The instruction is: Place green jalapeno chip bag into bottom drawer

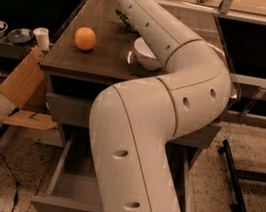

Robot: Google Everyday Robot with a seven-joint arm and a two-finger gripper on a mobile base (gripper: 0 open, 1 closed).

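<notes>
Arm (177, 85) hides much of the tabletop (87, 60); orange (85, 38) near the left edge, bowl (145, 57) mid-table. The green jalapeno chip bag (123, 20) is only a dark-green sliver behind the arm (gripper out of sight, so I cannot tell its grip).

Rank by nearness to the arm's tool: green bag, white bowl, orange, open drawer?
Tool unseen, past the arm's far end, over the table's back.
1. green jalapeno chip bag, beside arm
2. white bowl (right), orange (left): too close to call
3. bottom drawer, open below

Lab/test bay, not a home: speckled terrazzo floor (263, 145), black steel bench leg w/ castors (231, 178), open brown cardboard box (23, 82). Gripper hidden behind big white robot arm (177, 85).
</notes>
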